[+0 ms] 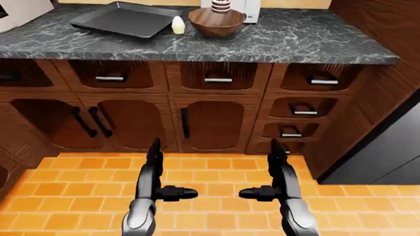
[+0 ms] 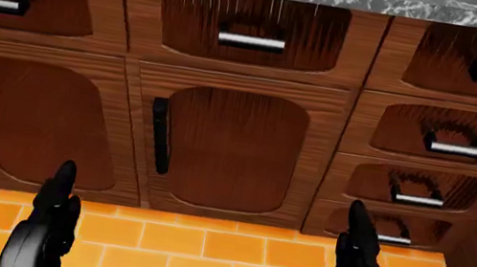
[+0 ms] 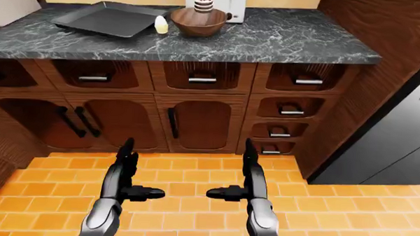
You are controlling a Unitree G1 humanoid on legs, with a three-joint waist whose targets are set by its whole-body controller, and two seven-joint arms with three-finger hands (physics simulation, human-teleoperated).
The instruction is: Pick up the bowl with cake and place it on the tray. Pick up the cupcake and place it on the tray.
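Left hand [image 1: 158, 187] and right hand [image 1: 272, 189] spread empty above floor tiles [image 1: 208, 181], bowl [image 1: 215, 21], seemingly cupcake [image 1: 178, 25], beside tray [image 1: 124, 19] near counter edge [image 1: 198, 53]

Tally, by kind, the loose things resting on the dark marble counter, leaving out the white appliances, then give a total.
Flat dark metal tray: 1
Round brown wooden bowl holding a small dark layered cake: 1
Small pale cream cupcake, between tray and bowl: 1
Total: 3

Marble counter [image 1: 304, 42] bears tray [image 1: 124, 19], cupcake [image 1: 178, 25], bowl [image 1: 215, 22]
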